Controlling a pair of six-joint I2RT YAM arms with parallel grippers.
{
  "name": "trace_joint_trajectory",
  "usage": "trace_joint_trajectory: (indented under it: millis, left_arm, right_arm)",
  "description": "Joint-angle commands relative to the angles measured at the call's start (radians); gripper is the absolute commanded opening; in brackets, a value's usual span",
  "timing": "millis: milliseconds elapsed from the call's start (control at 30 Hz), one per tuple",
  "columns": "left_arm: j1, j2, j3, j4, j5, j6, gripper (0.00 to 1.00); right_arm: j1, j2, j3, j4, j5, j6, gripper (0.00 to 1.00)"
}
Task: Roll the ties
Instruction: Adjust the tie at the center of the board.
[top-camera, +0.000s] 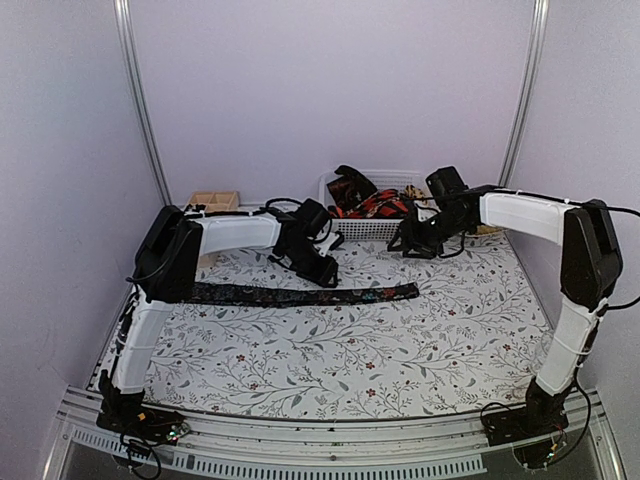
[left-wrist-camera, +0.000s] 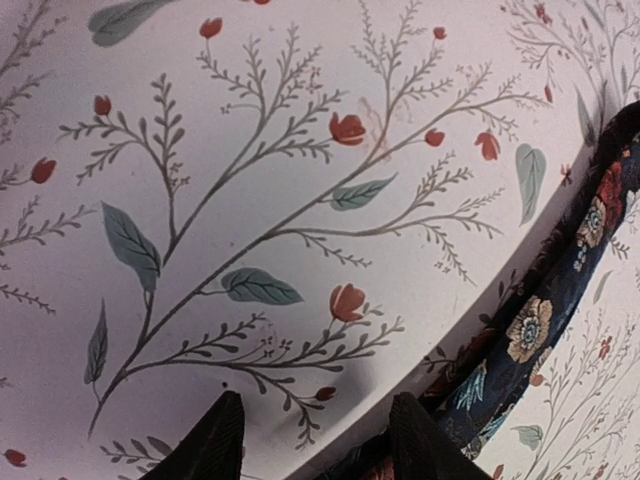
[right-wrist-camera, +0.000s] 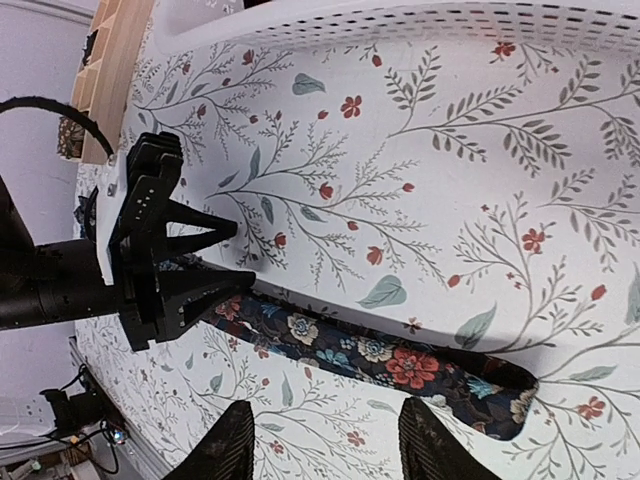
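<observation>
- Dark floral tie (top-camera: 300, 296): lies flat and unrolled across the middle of the overhead view, running from the left arm's elbow to just right of centre. Its blunt end shows in the lower right of the right wrist view (right-wrist-camera: 380, 360).
- Left gripper (top-camera: 322, 272): low over the tie, just above centre of the overhead view. Its fingers stand apart, with cloth and part of the tie between them in its own wrist view (left-wrist-camera: 315, 440). The tie (left-wrist-camera: 540, 330) runs past the right-hand fingertip at the lower right of that frame (whether the two touch cannot be told).
- Right gripper (top-camera: 405, 243): right of centre in the overhead view, beside the basket front and clear of the flat tie. Its fingers are spread and hold nothing (right-wrist-camera: 330, 445).
- White mesh basket (top-camera: 375, 228): upper centre, with further ties (top-camera: 365, 200) heaped inside.
- Wooden tray (top-camera: 213, 200): upper left, at the back edge.
- Floral tablecloth (top-camera: 400, 350): covers the table.
</observation>
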Motion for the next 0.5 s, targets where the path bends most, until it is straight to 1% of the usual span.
trace_joint_trajectory:
  millis: [0,267,467]
  left_arm:
    - [-0.01,0.036,-0.003,-0.023,0.103,0.006,0.49]
    - [-0.051,0.039,-0.09,0.018,0.196,-0.025,0.42]
    - [-0.126,0.051,-0.123,0.059,0.291,-0.049,0.38]
  right_arm:
    - [-0.031,-0.102,-0.049,-0.127,0.12,-0.078,0.5]
    - [-0.076,-0.108,-0.218,-0.079,0.087,-0.068,0.5]
    - [-0.088,-0.166,-0.302,-0.066,0.064,-0.055,0.5]
